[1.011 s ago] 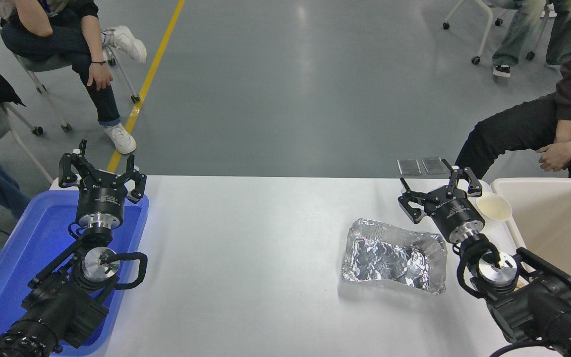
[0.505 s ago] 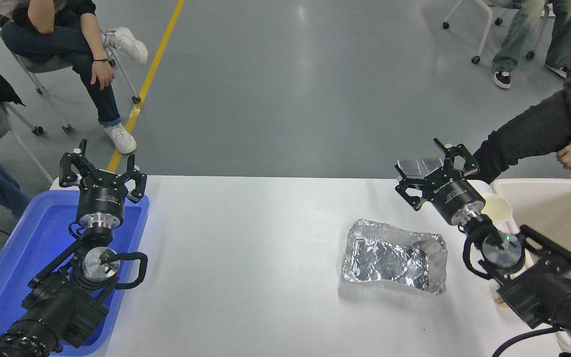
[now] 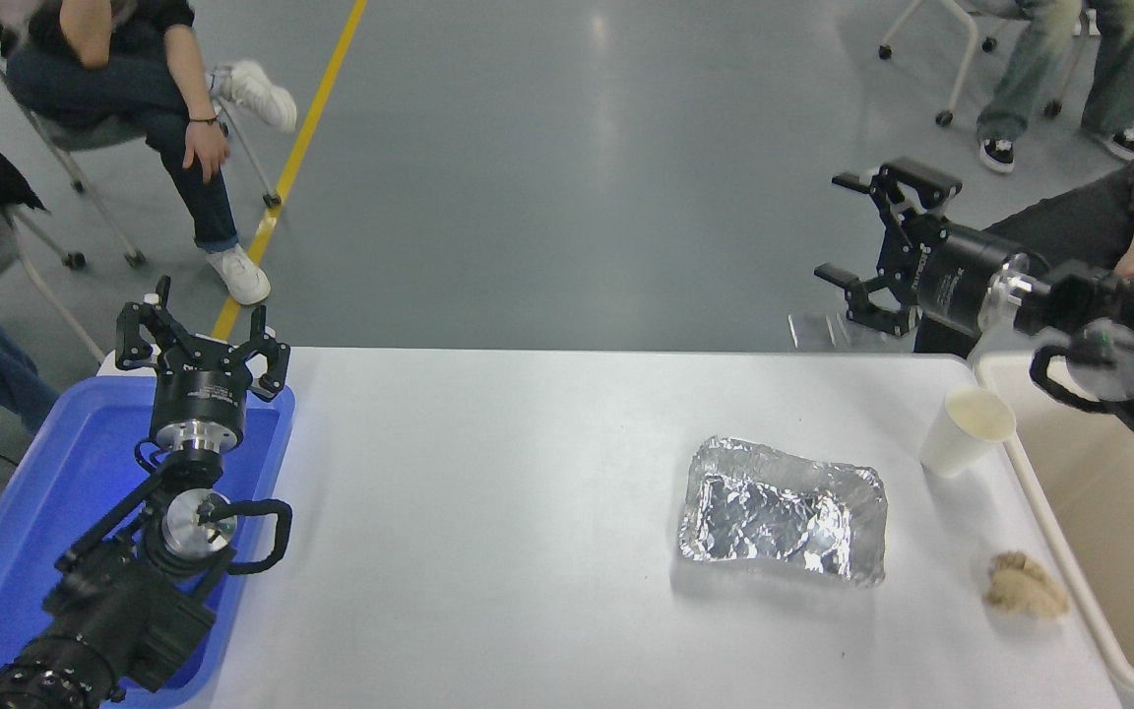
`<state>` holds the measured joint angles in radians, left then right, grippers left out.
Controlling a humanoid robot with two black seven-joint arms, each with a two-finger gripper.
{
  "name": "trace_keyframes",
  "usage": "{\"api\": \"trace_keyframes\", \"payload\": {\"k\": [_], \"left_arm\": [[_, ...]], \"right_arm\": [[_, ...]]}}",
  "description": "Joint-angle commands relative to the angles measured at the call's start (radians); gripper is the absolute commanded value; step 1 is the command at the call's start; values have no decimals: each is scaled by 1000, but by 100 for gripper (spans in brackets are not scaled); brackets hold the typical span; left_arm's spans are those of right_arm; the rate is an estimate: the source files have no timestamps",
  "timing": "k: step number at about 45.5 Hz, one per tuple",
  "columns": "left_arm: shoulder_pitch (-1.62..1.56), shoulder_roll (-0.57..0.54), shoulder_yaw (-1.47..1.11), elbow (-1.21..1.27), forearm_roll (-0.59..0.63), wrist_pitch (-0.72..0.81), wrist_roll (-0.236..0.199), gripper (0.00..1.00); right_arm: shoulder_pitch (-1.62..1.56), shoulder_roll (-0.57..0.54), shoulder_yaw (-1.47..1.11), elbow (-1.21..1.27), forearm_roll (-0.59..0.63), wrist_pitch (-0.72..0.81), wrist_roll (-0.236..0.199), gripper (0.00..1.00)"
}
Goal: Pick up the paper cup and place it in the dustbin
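Note:
The white paper cup (image 3: 966, 430) stands upright on the table near its right edge, next to the dustbin. The cream-white dustbin (image 3: 1039, 502) stands at the far right, partly cut off by the frame. My right gripper (image 3: 872, 246) is open and empty, raised high above the table's far right corner, pointing left, well above and behind the cup. My left gripper (image 3: 201, 337) is open and parked at the lower left over the blue tray.
A crinkled silver foil tray (image 3: 784, 512) lies left of the cup. A crumpled tan paper wad (image 3: 1025, 586) lies near the bin's wall. A blue plastic tray (image 3: 35, 502) sits at the left edge. People sit beyond the table at top left and top right.
My right arm has lifted up and swung back to the right, away from the cup. The cup and the tan wad, hidden by the arm before, now show fully. The left arm has not moved.

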<state>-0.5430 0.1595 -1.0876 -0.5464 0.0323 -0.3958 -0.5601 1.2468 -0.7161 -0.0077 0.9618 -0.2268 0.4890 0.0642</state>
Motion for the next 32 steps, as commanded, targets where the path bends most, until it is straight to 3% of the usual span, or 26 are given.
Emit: {"api": "trace_keyframes", "payload": {"k": [1,11,25,32], "left_arm": [[0,0,0,0,0,0,0,99],[0,0,0,-1,0,0,0,99],[0,0,0,-1,0,0,0,99],[0,0,0,-1,0,0,0,99]], "right_arm": [[377,-66,-489,164,-186,8,-4,100],[710,53,-871,267,-241,57,-3,100],[1020,257,-1089,466,-229,227,-14,100],[1164,360,-1169,488,-86,296,-18,100]]}}
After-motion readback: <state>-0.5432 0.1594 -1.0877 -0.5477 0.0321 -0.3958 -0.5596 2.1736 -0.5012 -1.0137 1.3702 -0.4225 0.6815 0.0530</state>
